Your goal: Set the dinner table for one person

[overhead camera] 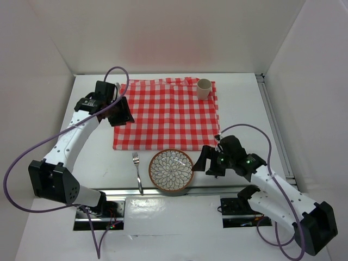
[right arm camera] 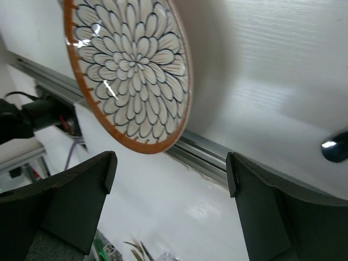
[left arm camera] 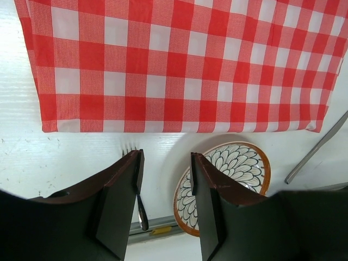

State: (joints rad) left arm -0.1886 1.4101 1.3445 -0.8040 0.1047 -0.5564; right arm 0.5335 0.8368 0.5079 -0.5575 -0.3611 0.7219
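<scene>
The white dinner table (overhead camera: pixel 244 109) carries a red-and-white checked cloth (overhead camera: pixel 168 113) in its middle. A beige cup (overhead camera: pixel 203 88) stands on the cloth's far right corner. A flower-patterned plate with an orange rim (overhead camera: pixel 171 170) lies on the bare table just in front of the cloth. A metal fork (overhead camera: pixel 137 171) lies left of the plate. My left gripper (overhead camera: pixel 123 117) is open and empty above the cloth's left edge. My right gripper (overhead camera: pixel 200 162) is open and empty just right of the plate. The left wrist view shows the cloth (left arm camera: pixel 179 65), plate (left arm camera: pixel 234 168) and fork (left arm camera: pixel 141 211); the right wrist view shows the plate (right arm camera: pixel 130 70).
A metal rail (overhead camera: pixel 163 191) runs along the table's near edge just in front of the plate and fork, and shows in the right wrist view (right arm camera: pixel 201 149). White walls enclose the left, back and right. Purple cables loop from both arms.
</scene>
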